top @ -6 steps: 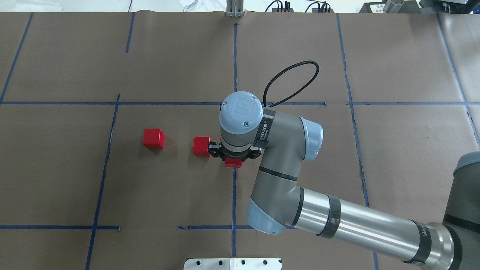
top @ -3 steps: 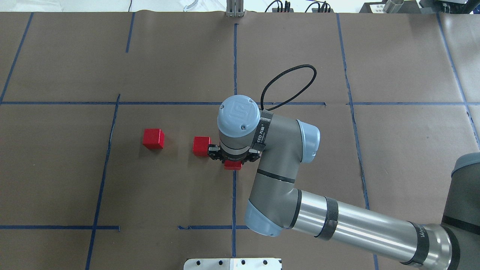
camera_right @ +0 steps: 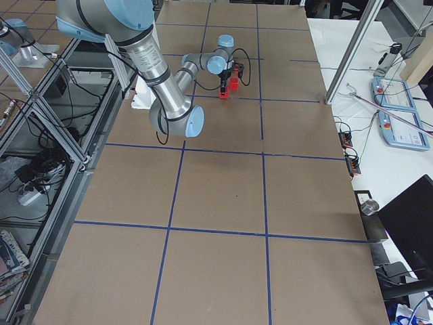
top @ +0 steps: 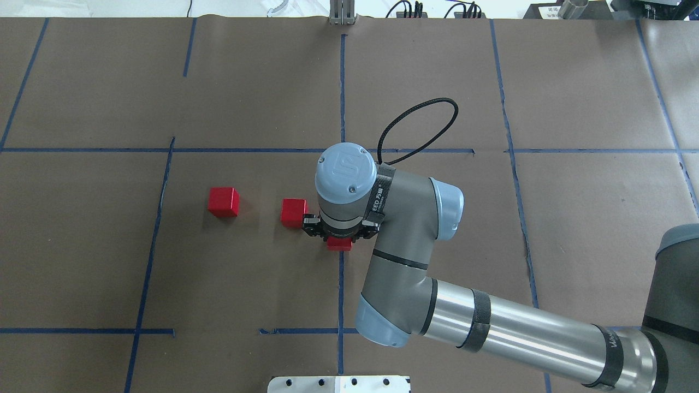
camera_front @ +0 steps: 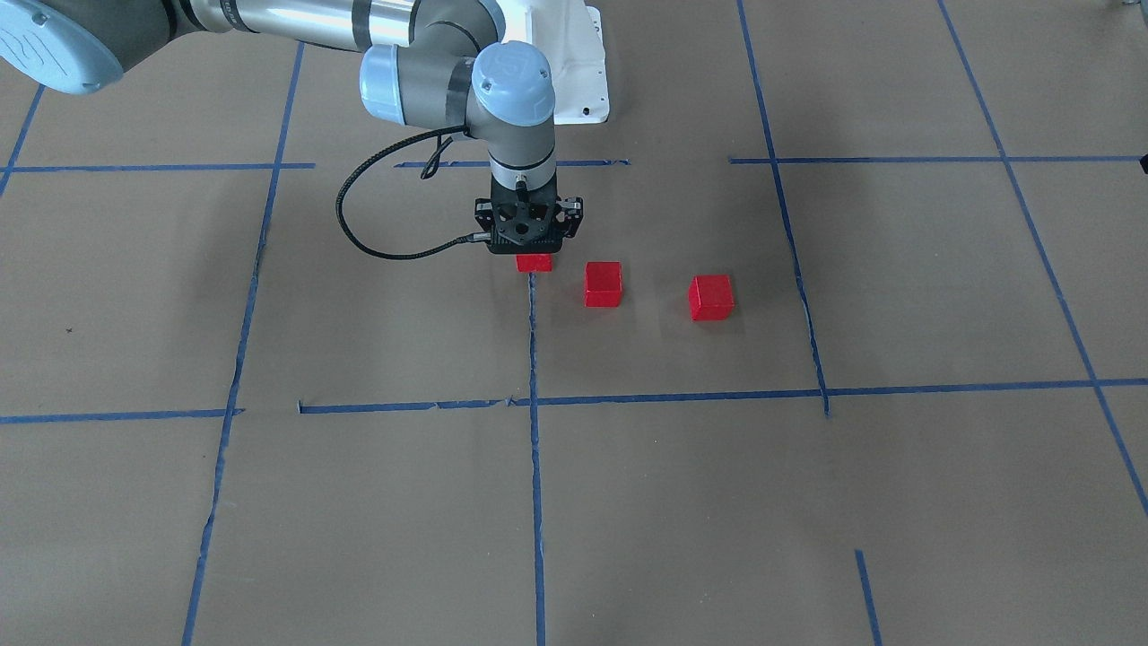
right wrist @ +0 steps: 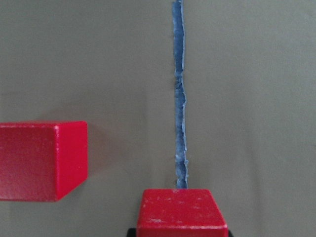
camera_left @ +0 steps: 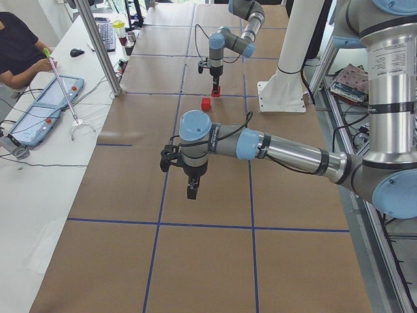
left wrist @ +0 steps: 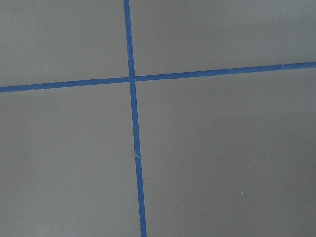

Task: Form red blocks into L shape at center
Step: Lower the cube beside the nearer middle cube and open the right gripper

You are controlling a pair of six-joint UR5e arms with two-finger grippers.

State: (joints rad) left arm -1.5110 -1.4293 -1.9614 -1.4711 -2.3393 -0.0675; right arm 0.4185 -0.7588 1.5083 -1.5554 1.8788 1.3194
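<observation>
Three red blocks lie near the center tape line. My right gripper points straight down and is shut on one red block, partway along that line. In the right wrist view this held block sits at the bottom edge, with the tape running ahead of it. A second red block rests just left of the gripper, apart from the held one. The third red block lies farther left. My left gripper hangs above bare paper; I cannot tell if it is open or shut.
Brown paper with a blue tape grid covers the table. A black cable loops from the right wrist. A white base plate sits at the near edge. A person sits at a side desk with a tablet.
The right wrist has moved slightly toward the robot's side with the held block. The other two blocks have not moved.
</observation>
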